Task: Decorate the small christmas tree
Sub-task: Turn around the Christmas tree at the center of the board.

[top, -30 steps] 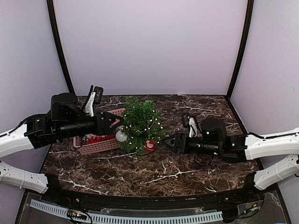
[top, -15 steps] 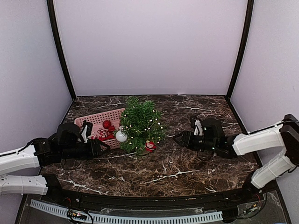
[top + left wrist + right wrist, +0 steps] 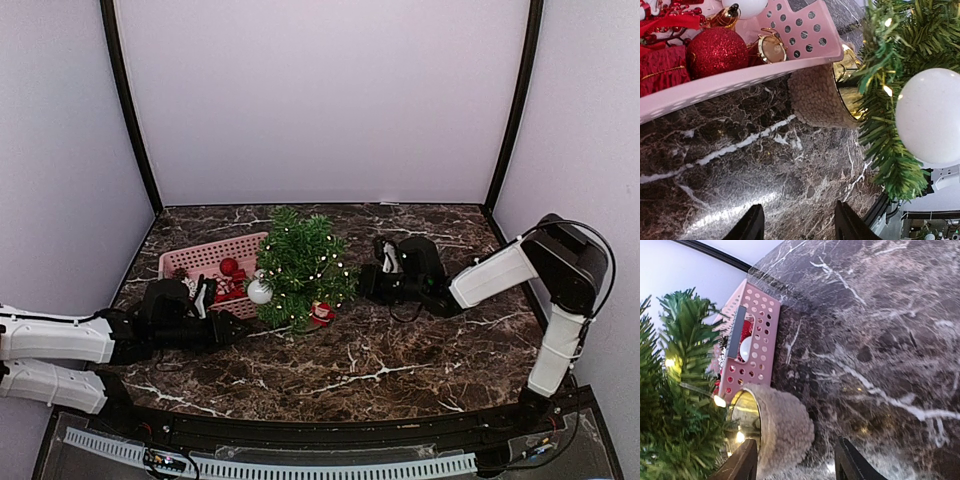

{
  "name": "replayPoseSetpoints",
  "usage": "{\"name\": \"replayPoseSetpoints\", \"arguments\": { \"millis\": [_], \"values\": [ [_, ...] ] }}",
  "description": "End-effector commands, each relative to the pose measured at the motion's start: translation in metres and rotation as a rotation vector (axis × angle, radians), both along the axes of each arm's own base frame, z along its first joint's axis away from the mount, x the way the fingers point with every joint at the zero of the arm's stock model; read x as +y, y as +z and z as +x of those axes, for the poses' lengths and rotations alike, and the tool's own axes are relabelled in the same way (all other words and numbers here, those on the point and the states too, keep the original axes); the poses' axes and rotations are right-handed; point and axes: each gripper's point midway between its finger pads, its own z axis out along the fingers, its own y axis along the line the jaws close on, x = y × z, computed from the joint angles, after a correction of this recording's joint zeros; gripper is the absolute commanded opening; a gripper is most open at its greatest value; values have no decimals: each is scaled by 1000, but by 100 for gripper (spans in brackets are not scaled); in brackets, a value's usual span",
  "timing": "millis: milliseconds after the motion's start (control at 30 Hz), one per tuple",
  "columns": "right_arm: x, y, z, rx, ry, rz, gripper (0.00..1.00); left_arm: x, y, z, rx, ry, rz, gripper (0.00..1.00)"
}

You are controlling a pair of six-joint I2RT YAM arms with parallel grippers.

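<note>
The small christmas tree (image 3: 300, 265), a miniature green artificial pine in a tan, nubbly round pot (image 3: 817, 100), stood upright on the dark marbled table (image 3: 400, 360). Its pot was just beside the pink perforated plastic basket (image 3: 205, 262) of ornaments. A matt white ball (image 3: 260, 291) hung on the side facing the left arm.

The step in hand appeared to be closing in on the pot with both pincers. Procedure:

1. Bring the left pincer (image 3: 238, 328) in low to the pot.
2. Take the pot between both pincers.
3. Steady the pot with the right pincer (image 3: 364, 283) if the tree tips.

Both pincers lay low, one on either side of the pot, jaws apart, holding and touching nothing.
</note>
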Motion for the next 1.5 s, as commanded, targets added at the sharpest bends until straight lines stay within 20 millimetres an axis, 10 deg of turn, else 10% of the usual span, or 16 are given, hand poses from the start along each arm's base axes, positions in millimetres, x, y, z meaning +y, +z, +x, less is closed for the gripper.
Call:
{"name": "replayPoseSetpoints", "arguments": {
  "millis": [0,733,1167,1467],
  "values": [
    [14,8,11,-31,60,66,52,-20,12,12,-68,-16,-116,49],
    [50,-9,-16,18,291,226,47,-26,-39,71,-193,68,43,48],
    [66,-12,-48,51,323,242,43,13,-37,106,-283,158,115,48],
    [48,-9,-45,38,213,231,49,-9,-16,90,-284,88,-41,52]
  ]
}}
